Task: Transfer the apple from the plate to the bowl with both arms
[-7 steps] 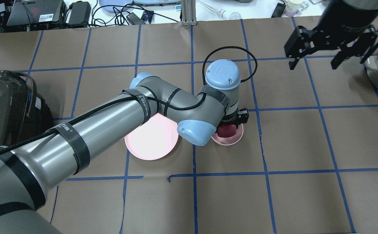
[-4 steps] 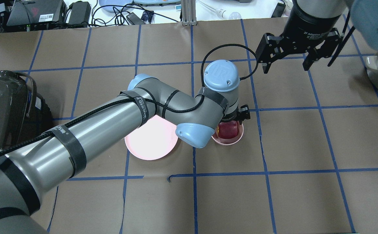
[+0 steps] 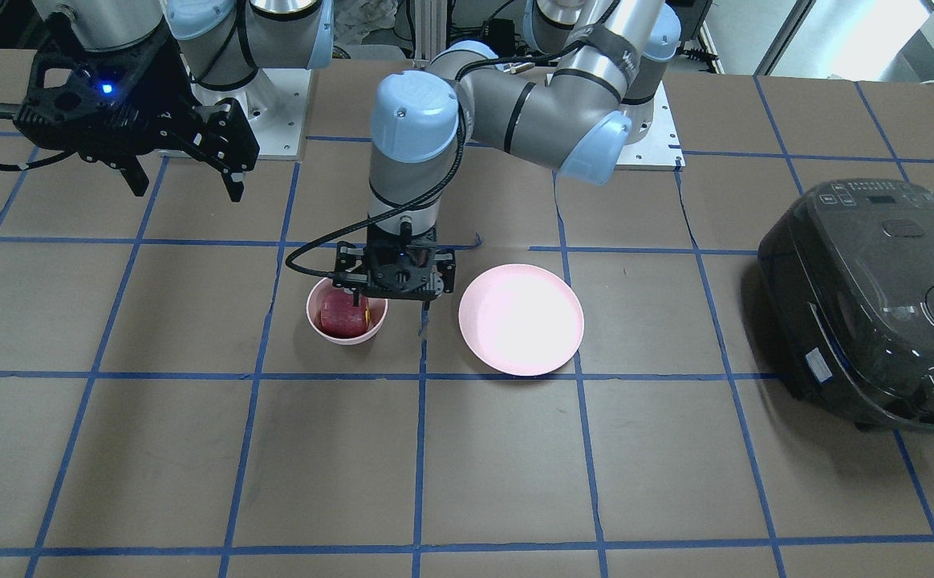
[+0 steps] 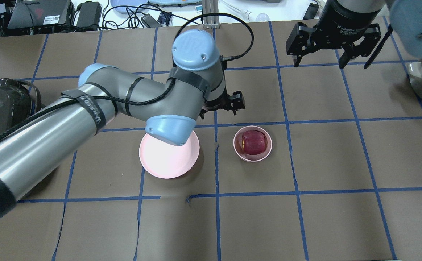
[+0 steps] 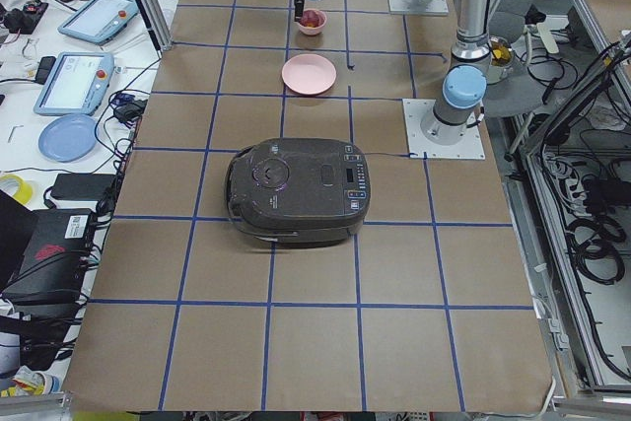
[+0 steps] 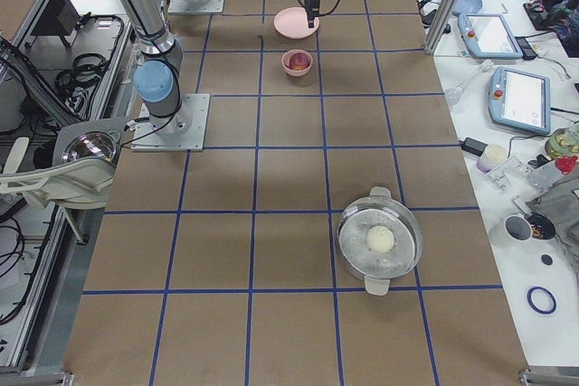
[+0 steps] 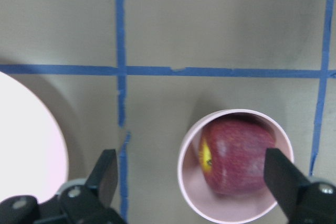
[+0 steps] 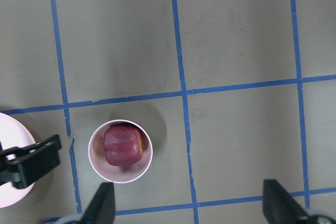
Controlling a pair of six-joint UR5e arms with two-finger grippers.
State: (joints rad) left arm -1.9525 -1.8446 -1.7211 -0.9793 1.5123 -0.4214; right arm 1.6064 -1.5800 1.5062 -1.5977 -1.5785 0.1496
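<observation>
Sitting in the bowl, off the plate, the apple lies just below the left hand, spread wide and empty, nearer than the equally wide right hand.

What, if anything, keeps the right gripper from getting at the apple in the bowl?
Probably nothing, so yes. The apple lies uncovered in the bowl, and the right gripper is open with bare table between. The left gripper close by might crowd it.

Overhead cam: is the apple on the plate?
No: the apple sits inside the bowl, and the plate beside it holds nothing where it shows.
</observation>
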